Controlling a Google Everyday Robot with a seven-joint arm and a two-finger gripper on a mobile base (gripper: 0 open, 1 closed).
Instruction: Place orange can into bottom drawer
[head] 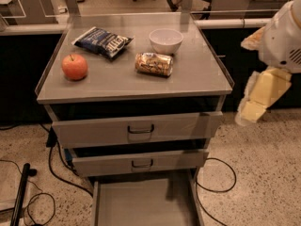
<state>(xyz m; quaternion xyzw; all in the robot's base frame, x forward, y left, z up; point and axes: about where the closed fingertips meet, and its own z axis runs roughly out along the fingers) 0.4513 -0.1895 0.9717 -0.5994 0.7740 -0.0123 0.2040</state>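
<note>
The orange can (154, 64) lies on its side on the grey cabinet top (197, 76), just in front of a white bowl. The bottom drawer (146, 204) is pulled out at the cabinet's foot, and its flat floor is bare. My gripper (261, 95), cream-coloured under the white arm, hangs in the air to the right of the cabinet, higher than the top drawer. It is well away from the can and holds nothing that I can see.
A red apple (75, 66) and a dark blue chip bag (102, 41) lie on the left of the top, and the white bowl (166, 40) sits at the back. The two upper drawers (136, 128) are shut. Cables (221, 180) run across the floor on both sides.
</note>
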